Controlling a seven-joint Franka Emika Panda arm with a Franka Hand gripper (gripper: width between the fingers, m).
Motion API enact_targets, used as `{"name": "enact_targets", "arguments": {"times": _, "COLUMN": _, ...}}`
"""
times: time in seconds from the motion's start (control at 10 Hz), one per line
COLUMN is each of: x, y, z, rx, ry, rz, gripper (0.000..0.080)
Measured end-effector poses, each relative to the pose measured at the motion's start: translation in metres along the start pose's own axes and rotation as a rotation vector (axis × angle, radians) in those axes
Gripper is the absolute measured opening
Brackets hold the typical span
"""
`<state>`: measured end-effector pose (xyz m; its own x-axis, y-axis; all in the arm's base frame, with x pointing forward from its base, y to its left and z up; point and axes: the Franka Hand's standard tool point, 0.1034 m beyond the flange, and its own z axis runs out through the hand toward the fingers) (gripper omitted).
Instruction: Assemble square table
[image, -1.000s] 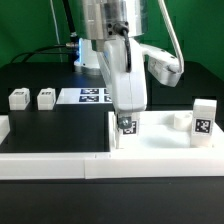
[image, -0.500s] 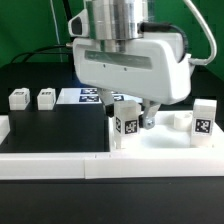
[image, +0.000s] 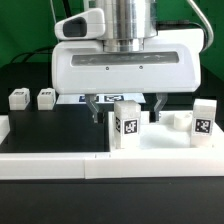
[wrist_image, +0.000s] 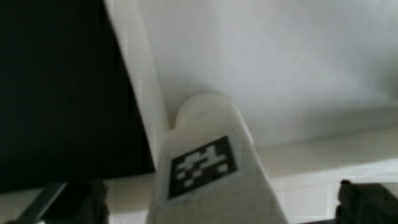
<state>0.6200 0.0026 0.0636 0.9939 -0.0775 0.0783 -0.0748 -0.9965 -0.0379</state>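
The square table's white slab lies at the exterior view's right, and its pale surface fills much of the wrist view. One tagged white leg stands upright at the slab's near left corner. My gripper hangs over it, open. Its dark fingers stand on either side of the leg without touching it. In the wrist view the leg rises between the spread fingers of the gripper. A second leg stands on the slab's right side. Two more legs lie on the black table at left.
The marker board lies behind the gripper, partly hidden by it. A long white rail runs along the front edge, and another white piece sits at the far left. A low white bump rises from the slab.
The gripper has turned about its axis, let go of the upright leg and opened wide. The leg stays standing at the slab's corner.
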Motion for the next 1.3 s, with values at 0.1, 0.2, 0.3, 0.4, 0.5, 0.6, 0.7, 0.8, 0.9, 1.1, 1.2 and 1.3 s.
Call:
{"name": "enact_targets", "arguments": {"times": 0.1, "x": -0.0001, "y": -0.0001, "z": 0.0001, "rx": 0.0, "ry": 0.0, "rz": 0.01, "gripper": 0.0649}}
{"name": "enact_targets", "arguments": {"times": 0.2, "x": -0.0001, "y": 0.0002, "z": 0.0002, "rx": 0.0, "ry": -0.001, "rz": 0.011, "gripper": 0.0649}}
{"name": "enact_targets", "arguments": {"times": 0.3, "x": -0.0003, "y": 0.0002, "z": 0.0005, "rx": 0.0, "ry": -0.001, "rz": 0.037, "gripper": 0.054}}
{"name": "enact_targets", "arguments": {"times": 0.4, "x": -0.0004, "y": 0.0005, "z": 0.0007, "rx": -0.001, "ry": -0.001, "rz": 0.037, "gripper": 0.0405}}
{"name": "enact_targets", "arguments": {"times": 0.5, "x": -0.0005, "y": 0.0003, "z": 0.0009, "rx": 0.001, "ry": -0.001, "rz": 0.058, "gripper": 0.0405}}
{"name": "enact_targets", "arguments": {"times": 0.6, "x": -0.0004, "y": 0.0, "z": 0.0009, "rx": 0.001, "ry": -0.001, "rz": 0.165, "gripper": 0.0288}}
{"name": "enact_targets", "arguments": {"times": 0.7, "x": -0.0004, "y": 0.0001, "z": 0.0009, "rx": 0.001, "ry": -0.001, "rz": 0.233, "gripper": 0.0288}}
{"name": "enact_targets", "arguments": {"times": 0.8, "x": -0.0003, "y": 0.0, "z": 0.0014, "rx": 0.0, "ry": -0.003, "rz": 0.285, "gripper": 0.0288}}
{"name": "enact_targets", "arguments": {"times": 0.9, "x": 0.002, "y": -0.001, "z": 0.0015, "rx": -0.004, "ry": -0.018, "rz": 0.454, "gripper": 0.0288}}
{"name": "enact_targets", "arguments": {"times": 1.1, "x": 0.0048, "y": -0.002, "z": 0.0015, "rx": -0.022, "ry": -0.087, "rz": 0.683, "gripper": 0.0288}}
{"name": "enact_targets", "arguments": {"times": 1.2, "x": 0.0055, "y": -0.003, "z": 0.0016, "rx": -0.038, "ry": -0.126, "rz": 0.84, "gripper": 0.0288}}
{"name": "enact_targets", "arguments": {"times": 1.3, "x": 0.0073, "y": -0.0029, "z": 0.0011, "rx": -0.053, "ry": -0.159, "rz": 0.943, "gripper": 0.0289}}
